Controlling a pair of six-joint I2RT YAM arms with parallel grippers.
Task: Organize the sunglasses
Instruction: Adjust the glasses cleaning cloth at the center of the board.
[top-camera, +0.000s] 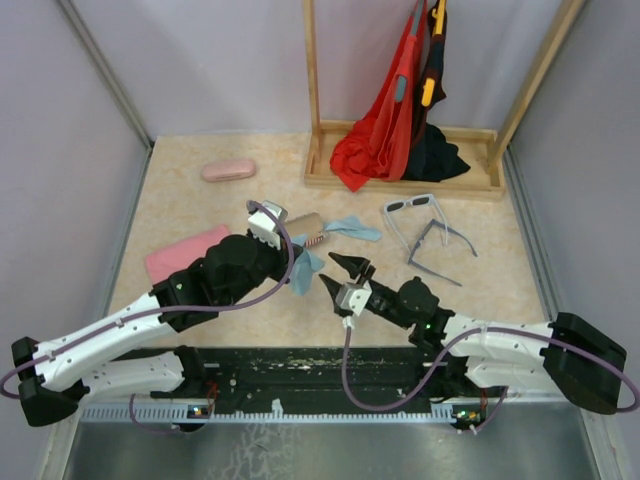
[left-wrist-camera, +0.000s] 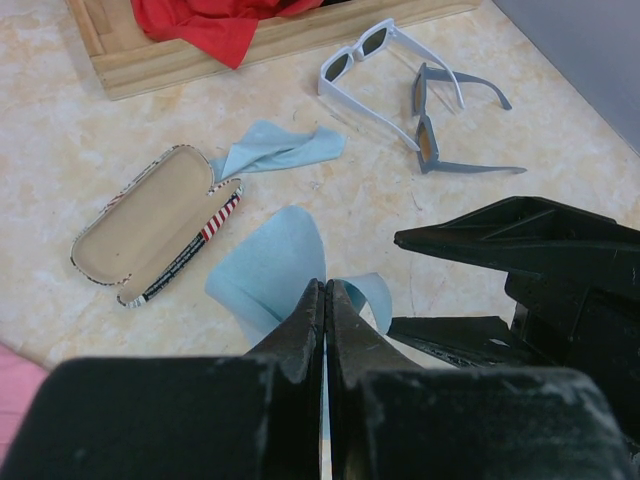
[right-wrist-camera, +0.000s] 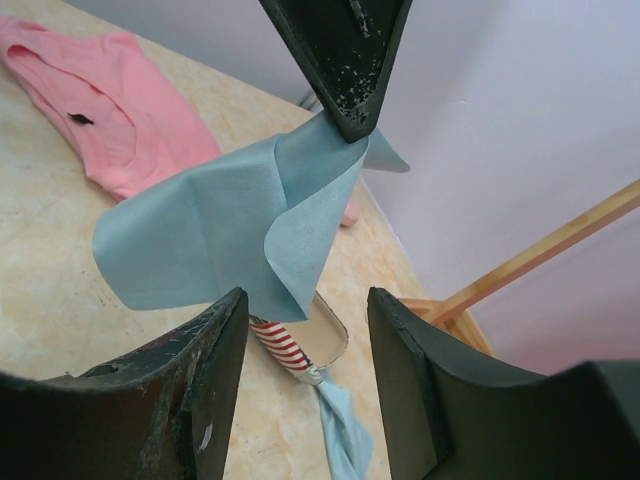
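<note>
Beige tabletop (top-camera: 200, 210), grey walls (top-camera: 70, 120) close on both sides: the left gripper (left-wrist-camera: 326, 330) was clamped on a light-blue cloth (left-wrist-camera: 265, 270), holding it off the surface. The right gripper (right-wrist-camera: 305, 385) stood with jaws partly apart, lined up on the hanging fold and gripping nothing. The move looked like a handover. It would go best if the right jaws closed well up the fold, below the left's pinch, before the left let go. Just behind lay an open flag-printed case (left-wrist-camera: 150, 225) and a second cloth (left-wrist-camera: 285, 148). The white sunglasses (top-camera: 410, 205) and the grey pair (top-camera: 427, 242) lay close together to the right, near the wooden rack base (top-camera: 470, 185). Bare table between offered room; the case rim looked the nearest snag.
</note>
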